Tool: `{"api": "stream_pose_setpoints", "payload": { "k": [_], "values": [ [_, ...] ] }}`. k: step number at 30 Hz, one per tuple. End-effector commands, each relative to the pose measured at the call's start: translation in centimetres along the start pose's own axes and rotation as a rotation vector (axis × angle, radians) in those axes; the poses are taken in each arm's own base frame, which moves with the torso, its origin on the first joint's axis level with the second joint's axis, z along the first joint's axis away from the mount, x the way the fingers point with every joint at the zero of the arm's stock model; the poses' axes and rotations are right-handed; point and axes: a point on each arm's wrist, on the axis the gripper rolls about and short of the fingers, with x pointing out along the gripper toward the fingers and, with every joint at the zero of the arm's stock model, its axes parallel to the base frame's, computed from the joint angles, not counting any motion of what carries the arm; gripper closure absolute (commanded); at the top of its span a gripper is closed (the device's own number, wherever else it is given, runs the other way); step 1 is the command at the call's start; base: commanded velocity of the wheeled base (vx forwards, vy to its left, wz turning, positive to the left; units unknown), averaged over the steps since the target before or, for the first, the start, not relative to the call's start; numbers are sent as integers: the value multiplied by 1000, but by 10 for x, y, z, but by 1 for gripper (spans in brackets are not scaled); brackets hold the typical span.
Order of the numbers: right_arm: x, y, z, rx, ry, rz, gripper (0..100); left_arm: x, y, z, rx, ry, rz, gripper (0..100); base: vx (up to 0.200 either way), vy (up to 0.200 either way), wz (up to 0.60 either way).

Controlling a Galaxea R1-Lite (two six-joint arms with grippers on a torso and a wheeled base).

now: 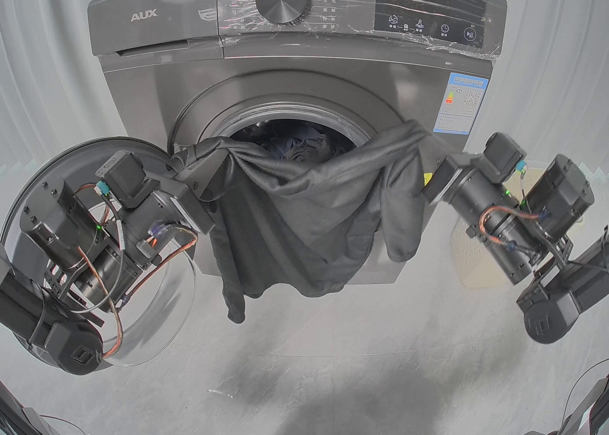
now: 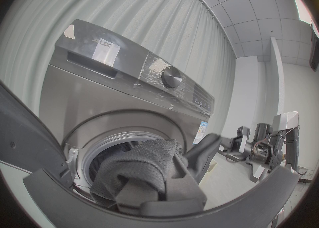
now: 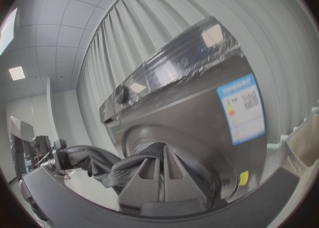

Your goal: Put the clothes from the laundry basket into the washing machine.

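1. Head view: the dark grey garment (image 1: 304, 214) hangs spread across the washing machine (image 1: 158, 87), straight in front of the drum opening (image 1: 292, 138).
   - The left gripper (image 1: 190, 166) is clamped on the garment's top edge at the opening's left side.
   - The right gripper (image 1: 424, 138) is clamped on the other end at the opening's right side.
   - The garment's long axis runs side to side across the opening, and most of the cloth sags below the opening's lower lip.
   - Other clothes lie inside the opening.
   - Both arms look about equally near. The next move probably calls for letting go of the right end while the left gripper keeps holding its end at the opening.

2. Left wrist view: the left gripper (image 2: 167, 172) is closed on a bunched fold of the garment (image 2: 139, 165). The drum opening (image 2: 99, 152) is just behind that fold.

3. Right wrist view: the right gripper (image 3: 162, 158) pinches a rolled edge of the garment (image 3: 129, 168), and the opening lies just beyond it. The laundry basket (image 3: 302, 142) stands off to the opening's right.
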Motion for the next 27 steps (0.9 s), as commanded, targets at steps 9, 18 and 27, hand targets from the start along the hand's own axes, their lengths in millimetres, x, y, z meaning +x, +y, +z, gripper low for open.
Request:
{"api": "stream_pose_setpoints", "payload": {
  "k": [9, 18, 27],
  "values": [
    [-28, 46, -104, 72, 358, 81, 0, 15, -16, -4, -21, -17, -45, 100, 0, 0, 0],
    [-93, 59, -149, 31, 682, 130, 0, 16, -17, 0, -19, -34, -46, 100, 0, 0, 0],
    [-61, 46, -161, 34, 605, 95, 0, 16, -19, 2, -19, -40, -53, 100, 0, 0, 0]
  ]
}}
